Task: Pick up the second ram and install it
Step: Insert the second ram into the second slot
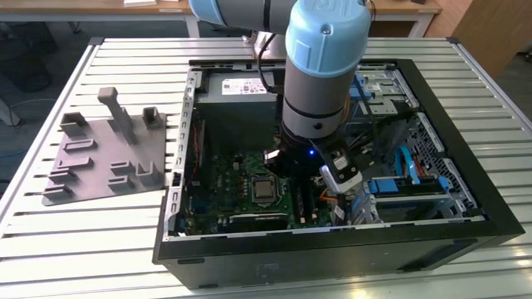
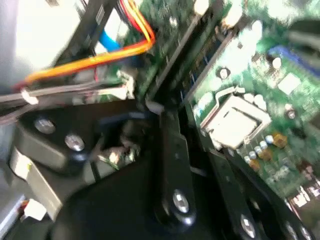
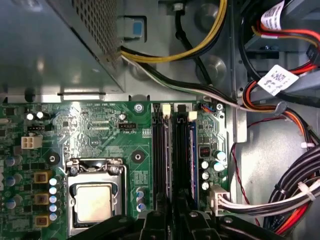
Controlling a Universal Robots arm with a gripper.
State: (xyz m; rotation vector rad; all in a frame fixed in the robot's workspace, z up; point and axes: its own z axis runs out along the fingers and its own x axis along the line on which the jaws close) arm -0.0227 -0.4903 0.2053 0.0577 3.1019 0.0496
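Observation:
My gripper (image 1: 293,171) is low inside the open computer case (image 1: 499,218), right above the long black memory slots (image 3: 160,150) of the green motherboard (image 3: 100,130). In the first wrist view the gripper (image 3: 172,227) sits at the end of those slots. A thin blue-edged stick (image 3: 190,150) stands edge-on in one slot beside it. I cannot tell whether that stick is the second ram, or whether the gripper holds anything. The second wrist view is blurred and shows the motherboard (image 2: 260,75) close under the gripper.
The processor socket (image 3: 95,200) lies beside the slots. The power supply (image 1: 237,93) fills the case's far end. Bundled cables (image 3: 280,100) and blue drive brackets (image 1: 399,184) crowd the exterior view's right. A grey fixture plate (image 1: 108,156) with posts lies outside the case on the slatted table (image 1: 50,249).

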